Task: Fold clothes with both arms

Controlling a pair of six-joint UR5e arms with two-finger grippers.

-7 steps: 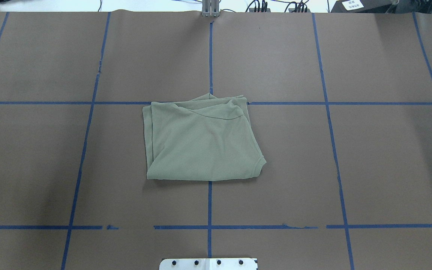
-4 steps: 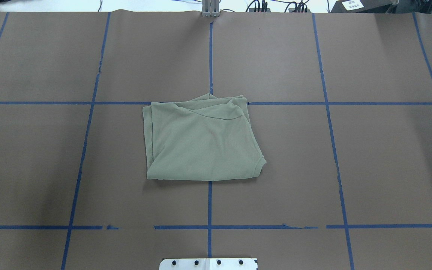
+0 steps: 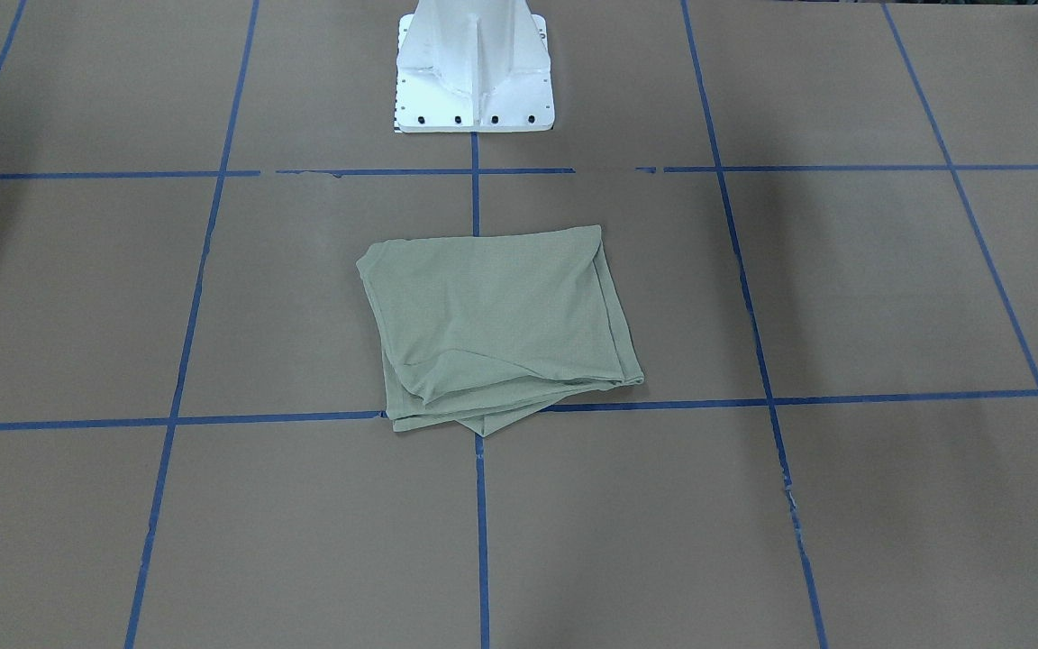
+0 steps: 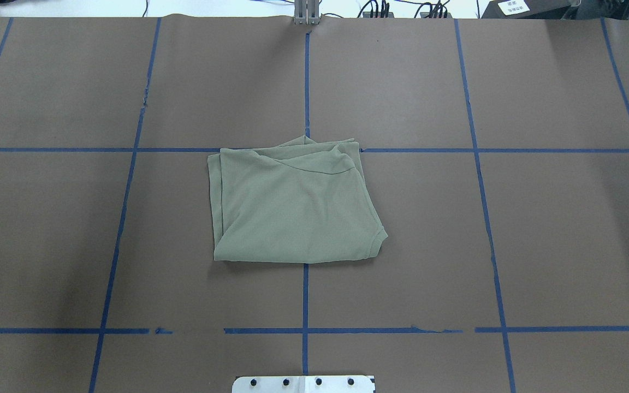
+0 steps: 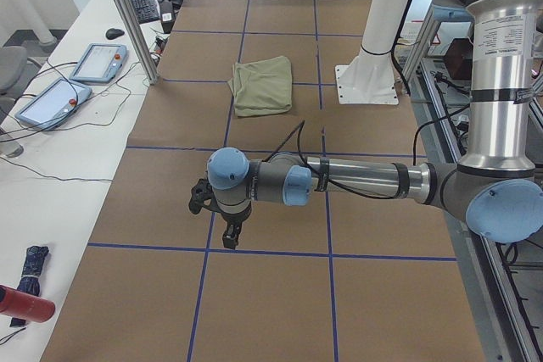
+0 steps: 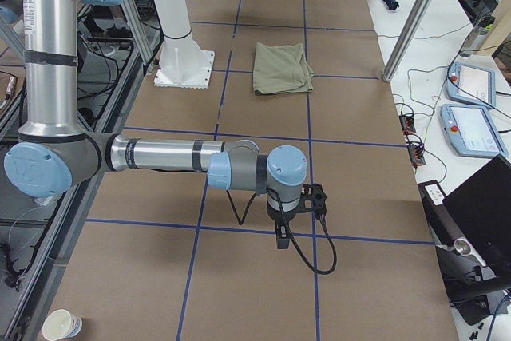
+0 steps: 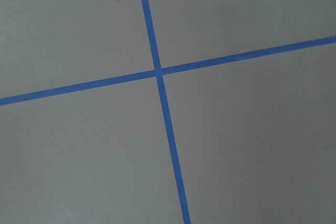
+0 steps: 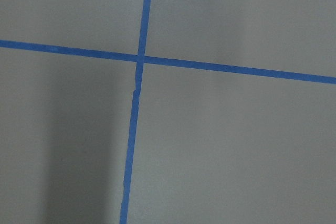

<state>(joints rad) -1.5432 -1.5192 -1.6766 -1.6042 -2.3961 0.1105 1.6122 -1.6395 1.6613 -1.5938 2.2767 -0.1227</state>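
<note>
The pale sage-green shirt (image 4: 292, 207) lies folded into a rough square at the middle of the brown table, untouched; it also shows in the front view (image 3: 501, 315) and both side views (image 5: 263, 82) (image 6: 281, 67). No arm appears in the overhead or front view. My left gripper (image 5: 231, 239) hangs well above the table far from the shirt, near a tape crossing. My right gripper (image 6: 281, 239) hangs likewise at the opposite end. I cannot tell whether either is open or shut. Both wrist views show only brown paper and blue tape.
The white pedestal base (image 3: 474, 72) stands at the robot's side of the table. Blue tape lines (image 4: 306, 82) grid the brown paper. Teach pendants (image 5: 97, 61) (image 6: 471, 85) and cables lie on white side tables. A paper cup (image 6: 62, 325) sits near one table corner.
</note>
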